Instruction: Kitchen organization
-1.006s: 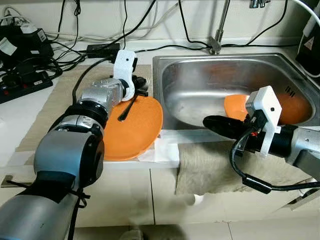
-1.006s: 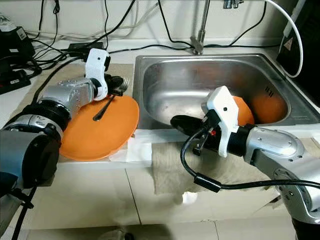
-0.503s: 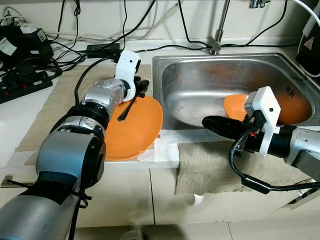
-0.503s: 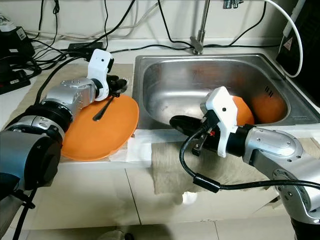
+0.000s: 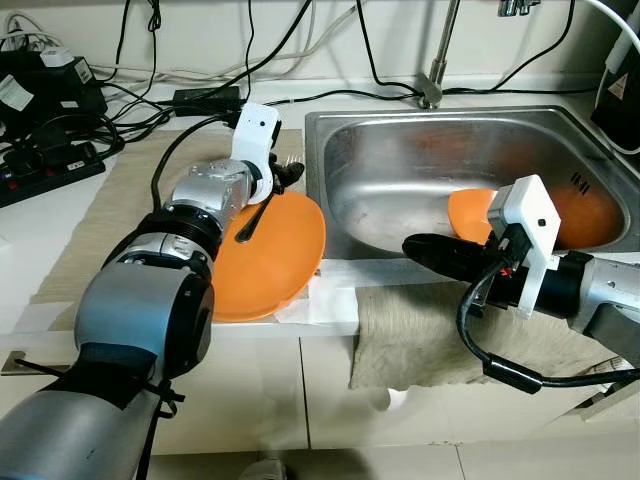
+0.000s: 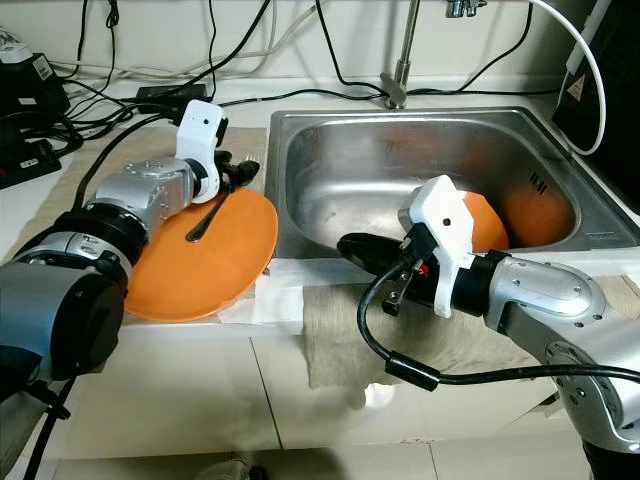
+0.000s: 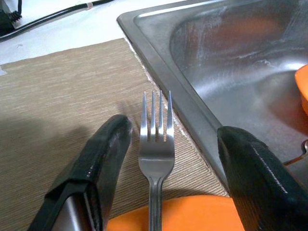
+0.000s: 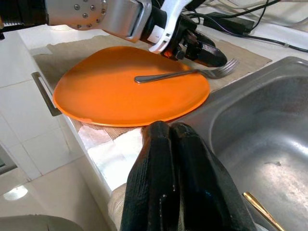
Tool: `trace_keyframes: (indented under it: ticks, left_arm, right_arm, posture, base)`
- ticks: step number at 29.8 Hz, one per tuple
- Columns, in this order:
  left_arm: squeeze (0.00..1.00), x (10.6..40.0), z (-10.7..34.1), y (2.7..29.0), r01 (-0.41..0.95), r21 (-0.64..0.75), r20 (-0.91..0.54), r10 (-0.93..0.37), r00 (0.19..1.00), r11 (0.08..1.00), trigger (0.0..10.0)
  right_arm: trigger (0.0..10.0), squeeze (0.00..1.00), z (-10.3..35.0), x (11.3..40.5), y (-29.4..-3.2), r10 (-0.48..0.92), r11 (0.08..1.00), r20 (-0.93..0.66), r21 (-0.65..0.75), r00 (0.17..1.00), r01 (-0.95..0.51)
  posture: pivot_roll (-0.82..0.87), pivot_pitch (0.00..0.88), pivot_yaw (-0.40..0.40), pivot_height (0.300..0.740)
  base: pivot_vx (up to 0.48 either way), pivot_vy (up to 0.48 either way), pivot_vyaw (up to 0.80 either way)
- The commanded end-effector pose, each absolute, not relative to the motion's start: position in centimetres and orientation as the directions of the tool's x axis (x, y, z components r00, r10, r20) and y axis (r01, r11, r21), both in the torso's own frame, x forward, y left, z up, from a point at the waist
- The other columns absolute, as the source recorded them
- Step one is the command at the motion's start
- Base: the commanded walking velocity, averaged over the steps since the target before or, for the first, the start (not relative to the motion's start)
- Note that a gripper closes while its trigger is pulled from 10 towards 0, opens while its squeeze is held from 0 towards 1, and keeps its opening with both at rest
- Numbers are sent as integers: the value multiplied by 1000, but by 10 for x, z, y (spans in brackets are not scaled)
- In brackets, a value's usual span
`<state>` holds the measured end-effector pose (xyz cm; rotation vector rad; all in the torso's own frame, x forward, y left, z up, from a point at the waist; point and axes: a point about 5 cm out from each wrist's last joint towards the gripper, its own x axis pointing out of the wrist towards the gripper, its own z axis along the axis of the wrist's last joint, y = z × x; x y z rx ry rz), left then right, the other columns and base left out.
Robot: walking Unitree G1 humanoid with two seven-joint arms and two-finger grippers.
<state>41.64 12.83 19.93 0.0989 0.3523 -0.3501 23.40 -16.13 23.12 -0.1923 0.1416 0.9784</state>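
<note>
Left gripper (image 7: 159,154) hovers low over the back edge of the flat orange plate (image 5: 265,260), black fingers spread to either side of the silver metal fork (image 7: 155,144), not touching it. Fork lies with handle on the plate, tines out over the woven beige mat (image 7: 57,86) beside the stainless steel sink (image 5: 400,170). Right gripper (image 8: 175,159), fingers pressed together, empty, sits above the sink's front rim; orange dishes (image 5: 570,215) rest in the basin.
</note>
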Motion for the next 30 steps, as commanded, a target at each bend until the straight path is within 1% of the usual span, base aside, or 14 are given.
trace_keyframes:
  ticks: [1,9,13,19,25,26,30]
  left_arm:
    - [1000,418,203,126,346,32,-345,-315,884,938,10000]
    - [1000,417,201,122,341,51,-350,-303,886,939,10000]
    - [1000,417,197,124,336,83,-362,-285,887,938,10000]
    - [1000,417,194,135,291,101,-366,-237,900,951,10000]
    - [1000,415,190,135,293,96,-385,-236,892,951,10000]
    - [0,415,188,134,287,88,-390,-232,891,954,10000]
    - [0,414,186,133,285,87,-393,-230,890,954,10000]
  right_arm:
    - [10000,0,234,230,-160,811,539,-203,-105,548,-836]
    - [10000,0,237,226,-159,811,538,-202,-113,549,-835]
    - [10000,0,237,224,-159,809,542,-202,-112,553,-833]
    - [10000,0,239,220,-158,807,545,-200,-110,556,-831]
    - [10000,0,239,217,-158,802,553,-197,-108,563,-826]
    - [10000,0,239,216,-158,800,557,-196,-108,567,-823]
    - [10000,0,240,215,-159,798,560,-197,-108,570,-822]
  posture:
    - [-148,10,82,740]
    - [-175,21,90,740]
    - [-181,27,93,740]
    - [-190,32,99,740]
    - [-198,37,107,740]
    - [-207,42,110,740]
    - [-213,43,111,740]
  base:
    - [0,0,0]
    - [0,0,0]
    - [0,0,0]
    - [0,0,0]
    - [0,0,0]
    - [0,0,0]
    - [0,0,0]
